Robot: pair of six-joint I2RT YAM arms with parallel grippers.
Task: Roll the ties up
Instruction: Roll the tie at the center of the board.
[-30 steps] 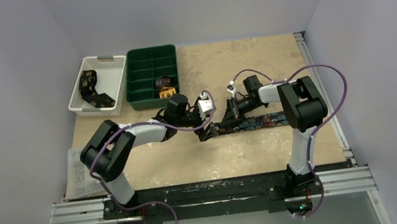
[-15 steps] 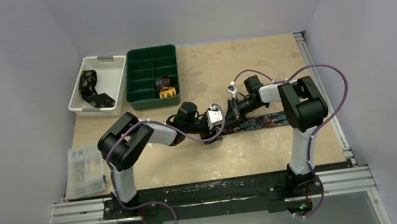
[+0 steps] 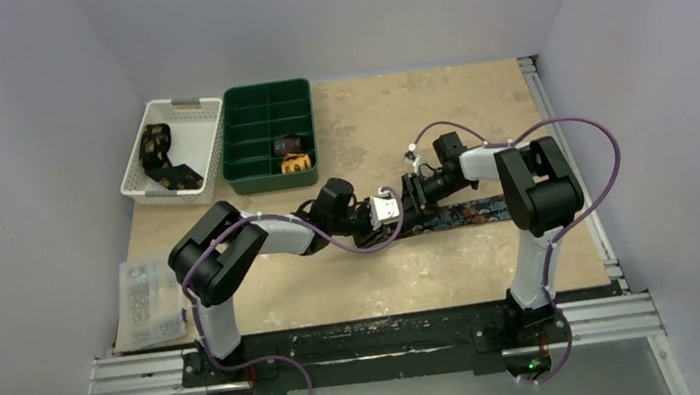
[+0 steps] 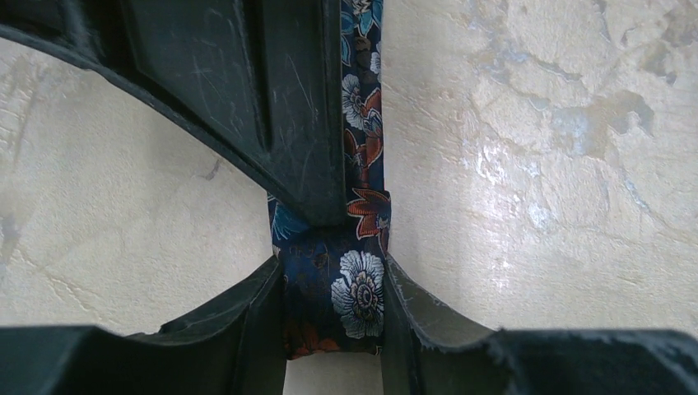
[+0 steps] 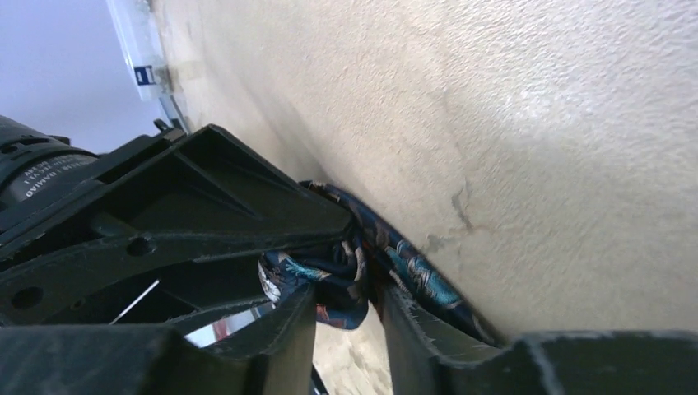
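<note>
The navy tie point(image 3: 464, 214) lies flat on the counter point(image 3: 437, 116), right of centre. It runs left to right, with its right stretch reaching toward the right arm's upright link. Its left end is gathered into a small roll where the two arms meet, near the middle of the counter.

The left fingers point(image 4: 247, 329) stand on either side of that rolled end and press against both of its edges, so they are clenched on the tie. The floral print fills the gap between them. Just beyond them, one black finger of the other arm comes down onto the fabric, and the tie's flat length runs on past it.

The right fingers point(image 5: 272, 354) also have the bunched fabric between them, and it touches both inner faces. I cannot tell whether they are clamping it or merely flanking it. The left arm's black wrist housing sits close against them.

At the far left a white basket point(image 3: 209, 144) holds a black-and-gold tie point(image 3: 160, 155). Just to its right is a green divided tray point(image 3: 265, 92). One compartment on the tray's right side holds a brown rolled tie point(image 3: 287, 145), and the compartment nearer than that holds a yellow rolled tie point(image 3: 295, 164). A clear plastic box point(image 3: 149, 301) rests at the near left edge of the counter.
</note>
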